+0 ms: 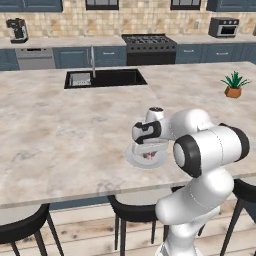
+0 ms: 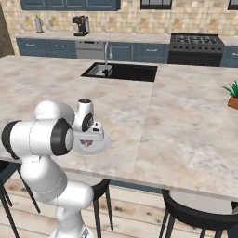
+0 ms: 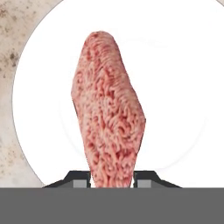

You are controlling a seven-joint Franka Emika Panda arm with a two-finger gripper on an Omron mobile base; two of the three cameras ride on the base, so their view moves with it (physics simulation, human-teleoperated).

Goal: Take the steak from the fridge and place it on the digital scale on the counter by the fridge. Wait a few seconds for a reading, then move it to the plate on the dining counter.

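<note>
On the far wall counter at the left, a coffee machine is standing well apart from the work. Moving right, the black sink with its chrome tap is sitting inset in the dining counter, and behind it the stove is filling the gap in the navy cabinets.

Further right, near the front edge of the dining counter, the arm is reaching down over the plate. The gripper is pinching the steak, its two dark tips pressing either side of the meat's near end. From the left base camera a sliver of pink is showing under the hand, just above the plate. In the hand view the steak is hanging lengthwise in front of the plate's white disc, which suggests it is being held flat so that it can be lowered squarely onto the middle. Whether the meat is already touching the plate cannot be told.

Judging by this, the weighing stage looks finished and the final placing is in hand; what is left is to open the jaws and lift clear.

At the far right, a small potted plant is standing on the counter, well apart from the plate.
</note>
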